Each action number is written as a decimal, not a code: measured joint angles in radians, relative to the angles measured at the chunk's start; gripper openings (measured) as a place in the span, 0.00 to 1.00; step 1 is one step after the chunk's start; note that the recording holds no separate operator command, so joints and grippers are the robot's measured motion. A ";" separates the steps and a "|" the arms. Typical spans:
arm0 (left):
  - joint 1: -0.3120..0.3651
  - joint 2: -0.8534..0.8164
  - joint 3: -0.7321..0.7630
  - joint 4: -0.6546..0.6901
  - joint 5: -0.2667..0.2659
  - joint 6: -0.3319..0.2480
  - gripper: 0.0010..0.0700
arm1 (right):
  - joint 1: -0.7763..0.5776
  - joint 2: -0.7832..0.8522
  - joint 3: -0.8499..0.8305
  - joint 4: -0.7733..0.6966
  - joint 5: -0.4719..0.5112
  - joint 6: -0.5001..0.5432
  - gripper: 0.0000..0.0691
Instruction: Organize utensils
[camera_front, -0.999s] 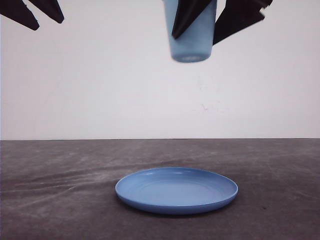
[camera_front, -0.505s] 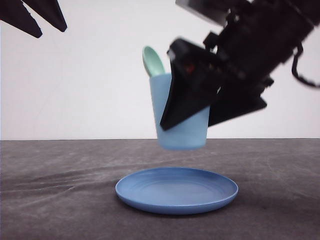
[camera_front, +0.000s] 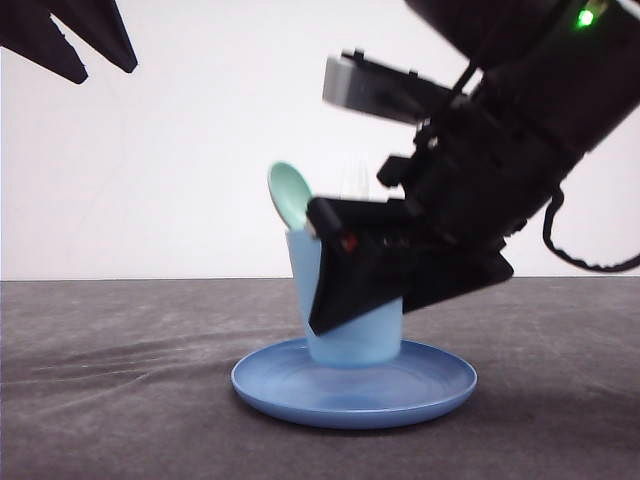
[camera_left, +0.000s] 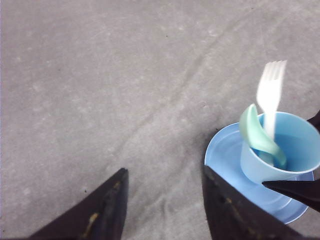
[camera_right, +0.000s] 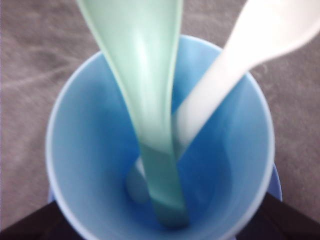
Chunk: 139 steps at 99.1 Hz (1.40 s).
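Note:
A light blue cup (camera_front: 355, 342) is held just above the round blue plate (camera_front: 425, 385), with my right gripper (camera_front: 360, 320) shut on its sides. Both utensils stand inside the cup. The mint-green spoon (camera_front: 290, 195) leans out over the rim with its bowl up. In the left wrist view the white fork (camera_left: 270, 92) rises tines up beside the spoon (camera_left: 256, 134). The right wrist view looks down into the cup (camera_right: 85, 165), where the spoon handle (camera_right: 150, 115) and the fork handle (camera_right: 235, 55) cross. My left gripper (camera_left: 164, 170) hangs open and empty, high and off to the left (camera_front: 102, 68).
The grey table (camera_front: 110, 400) spreads around the plate (camera_left: 225, 155), with a white wall (camera_front: 180, 180) behind it. My right arm's black body (camera_front: 520, 120) fills the space above and to the right of the cup.
My right gripper has come down with the cup, from high above the plate to just above its middle. The left gripper has stayed where it was.

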 joint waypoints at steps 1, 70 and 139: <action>0.000 0.000 0.000 0.000 0.000 0.000 0.39 | 0.000 0.002 0.000 0.000 0.001 0.000 0.58; 0.000 0.000 0.000 0.000 0.000 0.000 0.39 | 0.000 0.026 0.000 -0.014 0.001 0.033 0.88; 0.000 -0.042 0.000 0.000 0.000 -0.024 0.39 | 0.000 -0.617 0.140 -0.518 0.053 0.045 0.89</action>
